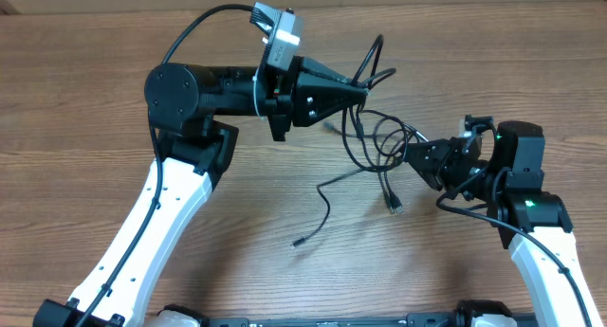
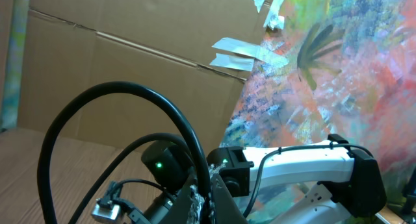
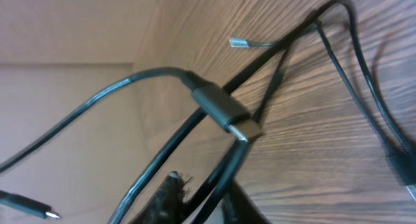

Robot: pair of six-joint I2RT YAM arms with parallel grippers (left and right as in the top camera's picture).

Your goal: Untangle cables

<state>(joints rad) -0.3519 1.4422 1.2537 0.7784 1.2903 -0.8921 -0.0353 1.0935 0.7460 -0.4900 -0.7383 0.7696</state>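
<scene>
Several thin black cables [image 1: 383,130] hang tangled above the wooden table [image 1: 85,90] between my two grippers. My left gripper [image 1: 366,93] is raised at the tangle's upper left. In the left wrist view the left gripper [image 2: 205,180] is shut on one cable [image 2: 162,97] that arches up in a loop. My right gripper [image 1: 414,154] reaches in from the right. Close up, the right gripper [image 3: 203,178] has its jaws slightly parted, with two strands running between the fingers [image 3: 170,197]. A USB-C plug [image 3: 229,115] hangs just above them. Loose plug ends [image 1: 396,206] are in front of the tangle.
Another cable end [image 1: 299,242] trails toward the table's front. The left arm's black joint [image 1: 180,92] sits at the left and the right arm's wrist [image 1: 517,161] at the right. Cardboard [image 2: 130,62] and a painted sheet [image 2: 351,68] stand behind the table.
</scene>
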